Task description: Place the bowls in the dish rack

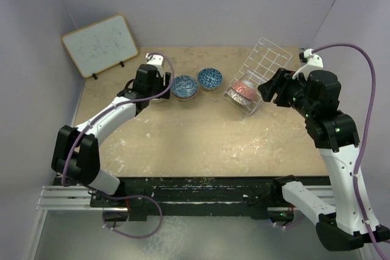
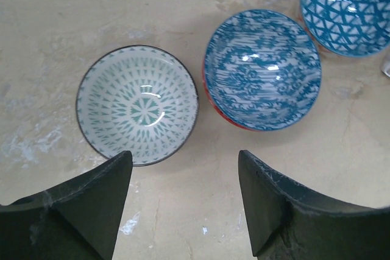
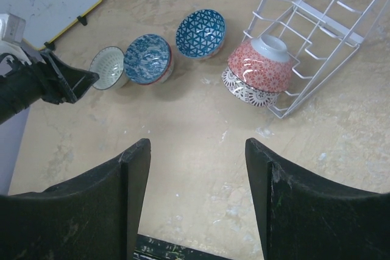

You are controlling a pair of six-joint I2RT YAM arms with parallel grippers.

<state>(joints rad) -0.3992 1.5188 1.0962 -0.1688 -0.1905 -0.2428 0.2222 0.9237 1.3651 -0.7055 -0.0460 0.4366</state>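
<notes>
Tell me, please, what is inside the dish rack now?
Two bowls lie on their sides in the dish rack: a pink patterned bowl over a grey patterned bowl. Their insides face away, so they are hidden.

The whiteboard (image 1: 100,45) bears only faint, unreadable scribbles.

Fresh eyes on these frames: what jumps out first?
Three bowls sit in a row on the table: a white-and-green bowl, a blue wave bowl and a blue triangle bowl, with the open left gripper poised at the first. To the right, a pink bowl and a grey lace bowl lie tipped on their sides in the white wire rack.
</notes>
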